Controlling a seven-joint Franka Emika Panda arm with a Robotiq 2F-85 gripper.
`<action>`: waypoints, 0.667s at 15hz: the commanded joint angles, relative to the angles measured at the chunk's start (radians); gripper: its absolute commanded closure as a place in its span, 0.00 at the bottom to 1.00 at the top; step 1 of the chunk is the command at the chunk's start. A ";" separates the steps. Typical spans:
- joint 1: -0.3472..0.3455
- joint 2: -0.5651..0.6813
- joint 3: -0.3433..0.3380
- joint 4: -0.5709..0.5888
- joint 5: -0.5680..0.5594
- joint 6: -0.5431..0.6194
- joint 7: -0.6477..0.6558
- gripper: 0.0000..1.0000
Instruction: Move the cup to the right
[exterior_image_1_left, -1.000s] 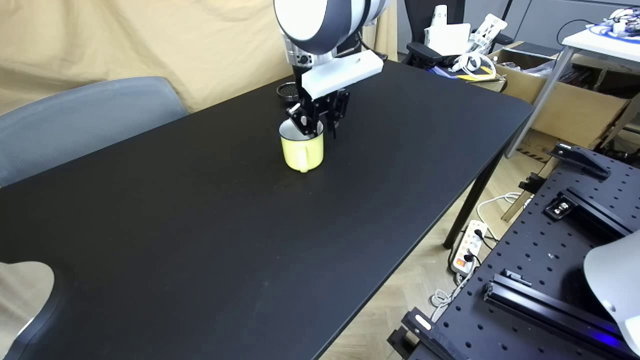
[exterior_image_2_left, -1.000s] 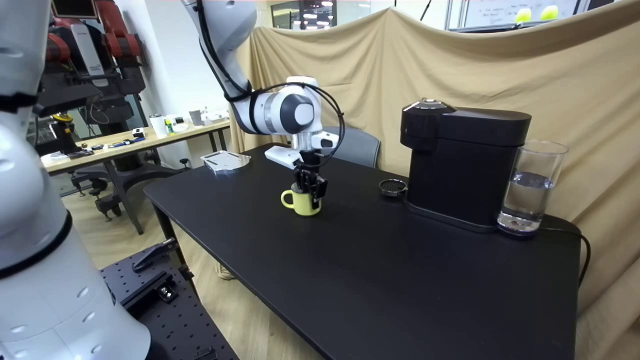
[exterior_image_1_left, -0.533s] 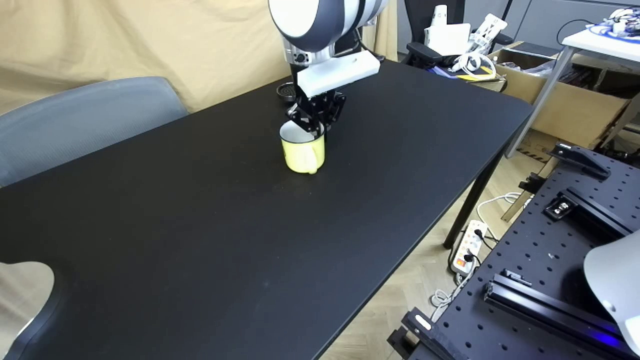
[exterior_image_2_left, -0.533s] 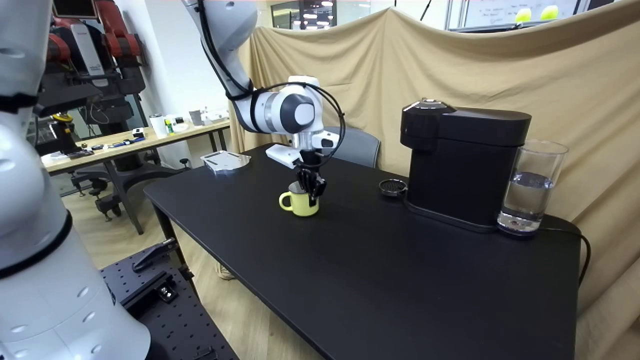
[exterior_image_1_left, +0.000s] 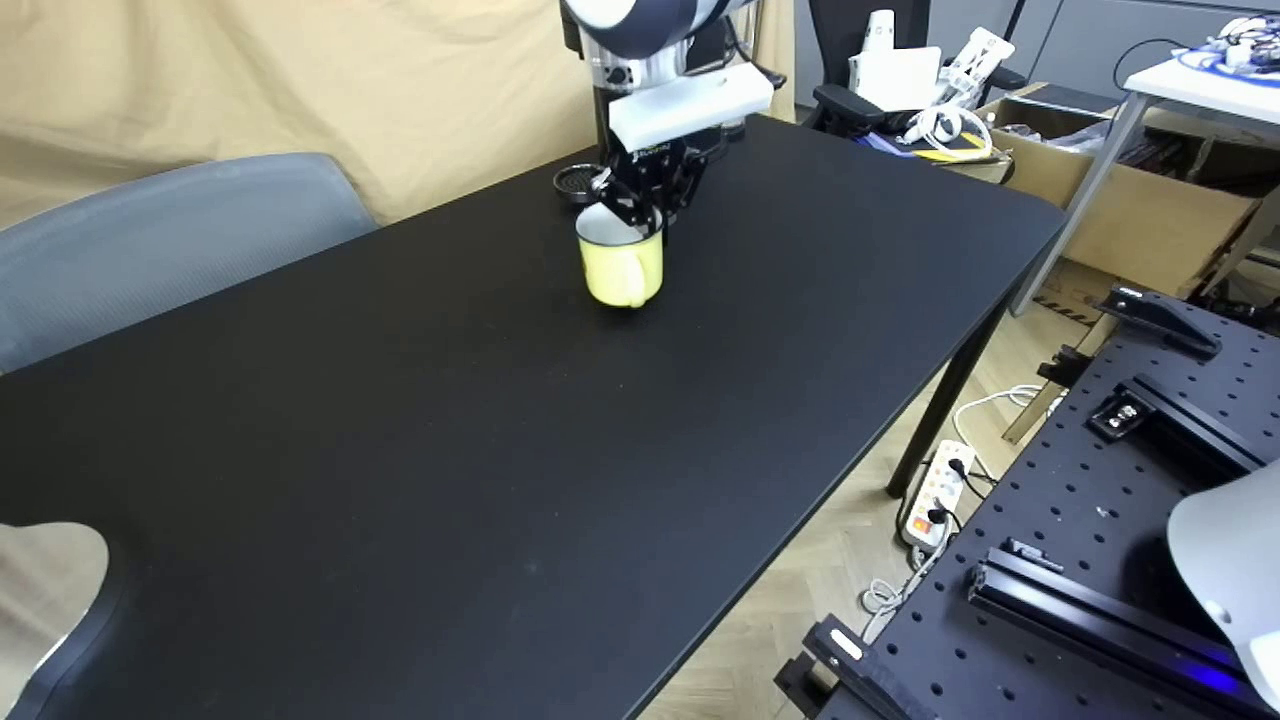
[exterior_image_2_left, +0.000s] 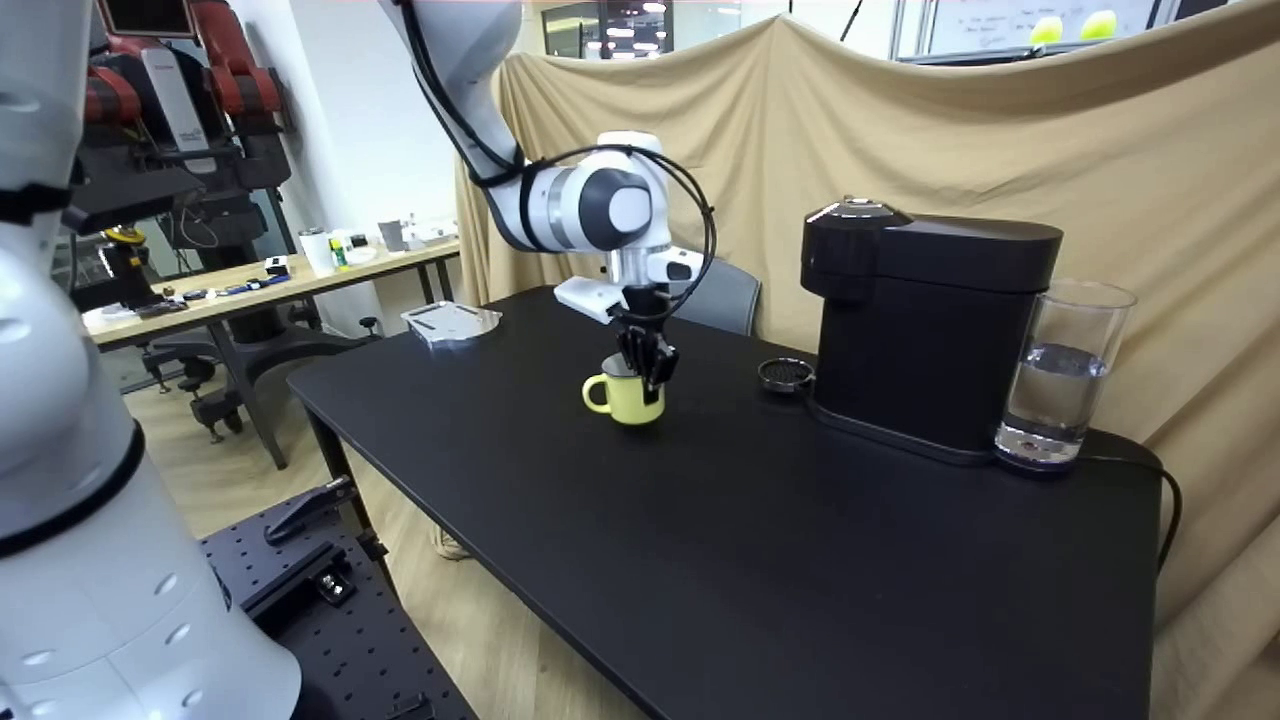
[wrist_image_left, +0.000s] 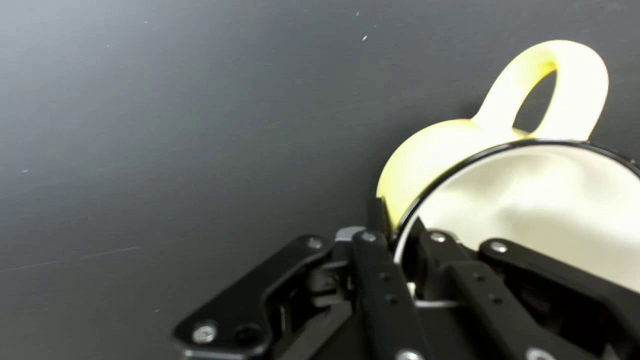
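Over the flat black tabletop (exterior_image_1_left: 400, 460), the black two-fingered jointed gripper (wrist_image_left: 398, 227) pinches the wall of the pale-yellow cylindrical cup (exterior_image_1_left: 614, 268) (white inside, dark rim, loop handle), one finger inside, the other outside. Cup about upright, apart from small round black tray (exterior_image_2_left: 786, 374) in an exterior view; can't tell if base touches tabletop. Tray just beside boxy black coffee machine (exterior_image_2_left: 925, 340); clear cylindrical container (exterior_image_2_left: 1090, 318), part-filled with clear liquid (exterior_image_2_left: 1055, 395), just beside machine too.
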 joint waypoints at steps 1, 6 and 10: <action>-0.026 -0.073 -0.060 0.026 -0.019 -0.096 0.042 0.98; -0.124 -0.067 -0.110 0.067 0.016 -0.193 0.032 0.98; -0.185 -0.025 -0.111 0.078 0.050 -0.193 0.025 0.98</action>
